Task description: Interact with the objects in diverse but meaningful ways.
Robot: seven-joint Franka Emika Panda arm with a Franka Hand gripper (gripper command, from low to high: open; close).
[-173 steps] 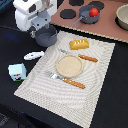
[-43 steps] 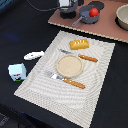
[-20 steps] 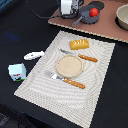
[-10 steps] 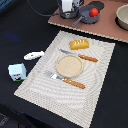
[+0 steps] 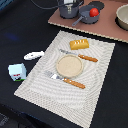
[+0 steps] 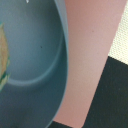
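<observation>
You see a woven placemat (image 5: 70, 67) on the dark bench (image 5: 20, 30), with a round tan plate (image 5: 68, 65) at its centre. A fork (image 5: 67, 80) and a knife (image 5: 80, 55) flank the plate, and a golden bread loaf (image 5: 79, 44) lies just beyond the knife. Off the mat sit a milk carton (image 5: 17, 72) and a white fish piece (image 5: 33, 55). On the pink board (image 5: 107, 27), a grey pot (image 5: 69, 8) stands beside a red tomato (image 5: 93, 12) in a dark pan (image 5: 88, 18).

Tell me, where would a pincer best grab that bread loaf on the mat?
Across its short width, from straight above. The bread loaf lies flat and elongated on the striped mat, its narrow sides open; the knife lies close beside it.
</observation>
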